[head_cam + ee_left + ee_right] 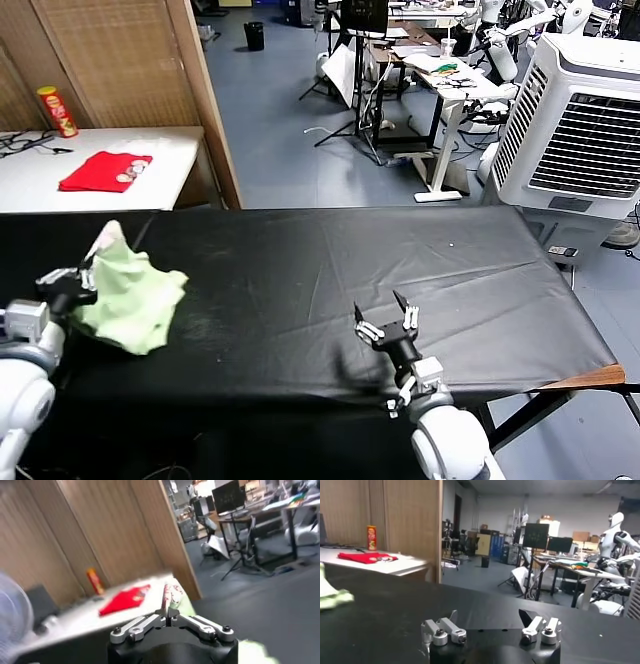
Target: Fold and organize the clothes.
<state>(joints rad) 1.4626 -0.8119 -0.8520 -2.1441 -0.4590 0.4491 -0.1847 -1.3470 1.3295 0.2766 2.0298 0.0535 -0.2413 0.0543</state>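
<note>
Your left gripper (82, 278) sits at the left end of the black table (330, 290), its fingers pinched tight on the T-shirt (133, 290). From your head camera you see the pale green shirt held up off the table, one corner pulled up into a peak right at the gripper. In your left wrist view the fingers (167, 618) meet with a fold of the shirt (172, 596) standing up between them, a reddish print showing on it.

Your right gripper (386, 320) rests low over the table's near edge, right of centre and well apart from the shirt, jaws spread wide and holding nothing. Your right wrist view shows the same open gripper (490, 621) and the shirt (331, 598) far off.

Behind the black table, on the white table (160, 165), lie a red garment (104, 171) and a snack can (57, 110).
</note>
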